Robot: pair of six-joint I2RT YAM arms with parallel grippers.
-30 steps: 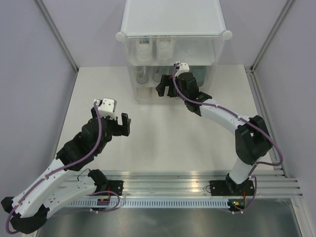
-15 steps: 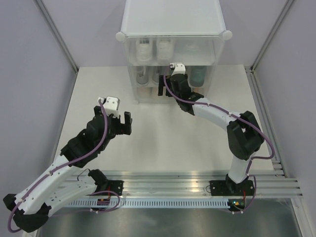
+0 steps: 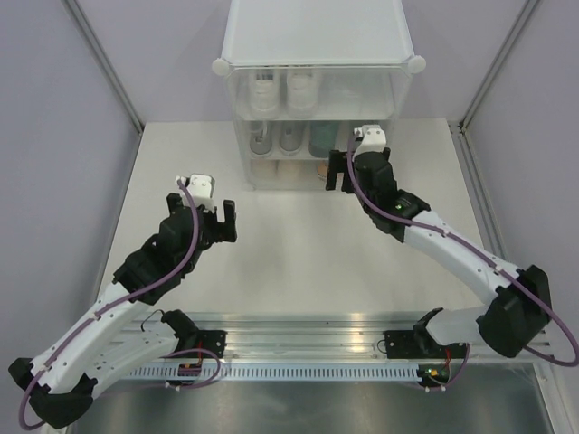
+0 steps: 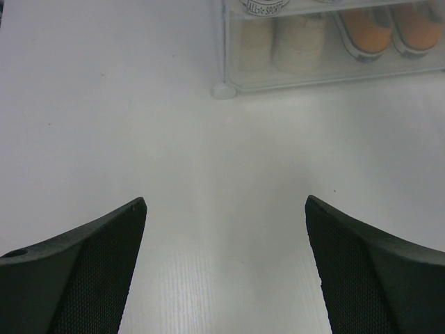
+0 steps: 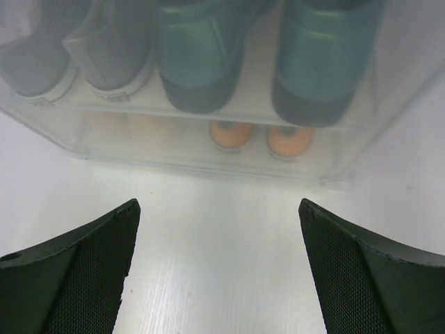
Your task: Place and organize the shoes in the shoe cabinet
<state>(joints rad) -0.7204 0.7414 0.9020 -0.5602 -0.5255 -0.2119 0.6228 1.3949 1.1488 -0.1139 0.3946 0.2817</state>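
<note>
Both arm bases sit on the rail at the near edge of the desk (image 3: pixel 298 249). The left tool (image 3: pixel 203 211) hangs over bare desk left of centre, well apart from the cabinet, with both fingers spread wide and nothing between them. Its wrist view shows only white desk surface inside the gap of the left tool (image 4: pixel 224 202). The right tool (image 3: pixel 357 167) is further out, near the right part of the cabinet front and facing it. Its jaws are likewise fully apart and empty, and the right wrist view shows desk between the fingers of the right tool (image 5: pixel 217 203). The shoe cabinet (image 3: pixel 317 36) stands upright at the far middle of the desk, and all shoes visible are inside it, seen through the translucent front. On the bottom shelf the cream pair (image 4: pixel 278 45) is at left and the orange pair with white toes (image 4: pixel 389 31) beside it at right, each pair side by side. On the middle shelf the grey lace-ups (image 5: pixel 76 59) are at left and the glossy dark green shoes (image 5: pixel 201 62) at right, directly above the orange pair. On the top shelf is the white sneaker pair (image 3: pixel 280 90) at left; the right half of that shelf is too frosted to read.
</note>
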